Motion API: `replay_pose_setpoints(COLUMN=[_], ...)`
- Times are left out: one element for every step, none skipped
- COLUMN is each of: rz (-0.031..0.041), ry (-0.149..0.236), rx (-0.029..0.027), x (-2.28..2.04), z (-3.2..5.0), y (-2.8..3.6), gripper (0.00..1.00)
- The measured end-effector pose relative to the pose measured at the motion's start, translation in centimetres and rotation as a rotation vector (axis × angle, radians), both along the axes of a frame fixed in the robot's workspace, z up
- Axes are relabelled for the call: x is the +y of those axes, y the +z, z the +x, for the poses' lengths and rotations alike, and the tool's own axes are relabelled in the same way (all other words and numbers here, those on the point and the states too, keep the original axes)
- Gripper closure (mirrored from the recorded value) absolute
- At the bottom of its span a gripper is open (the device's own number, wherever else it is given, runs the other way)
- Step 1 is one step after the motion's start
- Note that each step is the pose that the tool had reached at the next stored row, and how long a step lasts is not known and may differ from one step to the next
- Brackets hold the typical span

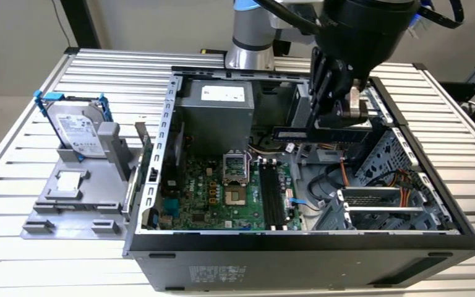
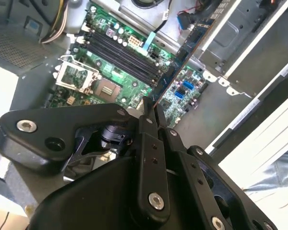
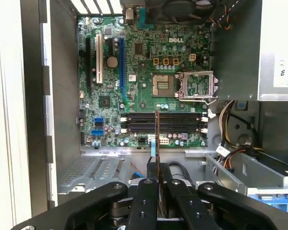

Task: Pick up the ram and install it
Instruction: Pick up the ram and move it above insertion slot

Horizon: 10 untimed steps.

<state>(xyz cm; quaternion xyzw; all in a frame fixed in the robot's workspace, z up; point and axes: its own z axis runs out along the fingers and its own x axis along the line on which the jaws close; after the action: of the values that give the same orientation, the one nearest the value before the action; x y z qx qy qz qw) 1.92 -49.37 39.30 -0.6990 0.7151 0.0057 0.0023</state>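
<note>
Carrying the ram [image 1: 316,132], pinched by its flat faces near the middle in the end effector [image 1: 349,124], level over the motherboard [image 1: 213,192], upper right of centre in the exterior view. Probably handling as light, thin, stiff yet fragile; judging the flat faces the safest hold, avoiding chips and contact edge.

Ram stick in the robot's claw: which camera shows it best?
The exterior view: the ram shows its long flat side, clamped in the gripper above the case. Both wrist views catch it nearly edge-on, as a thin strip.
</note>
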Motion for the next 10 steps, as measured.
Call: replay_pose_setpoints(rz=[-0.0001, 0.0000, -0.0001, -0.0001, -0.0001, 0.0000, 0.0000, -0.0001, -0.0001, 0.0000], ry=[0.000, -0.001, -0.001, -0.002, -0.002, -0.003, -0.003, -0.004, -0.004, -0.004], rx=[0.0000, 0.0000, 0.0000, 0.0000, 0.0000, 0.0000, 0.0000, 0.0000, 0.0000, 0.0000], x=[0.24, 0.47, 0.70, 0.93, 1.16, 1.41, 1.63, 1.87, 2.10, 2.33], z=[0.00, 0.00, 0.00, 0.00, 0.00, 0.00, 0.00, 0.00, 0.00, 0.00], y=[0.00, 0.00, 0.00, 0.00, 0.00, 0.00, 0.00, 0.00, 0.00, 0.00], gripper=[1.00, 1.00, 1.00, 1.00, 1.00, 1.00, 1.00, 1.00, 1.00, 1.00])
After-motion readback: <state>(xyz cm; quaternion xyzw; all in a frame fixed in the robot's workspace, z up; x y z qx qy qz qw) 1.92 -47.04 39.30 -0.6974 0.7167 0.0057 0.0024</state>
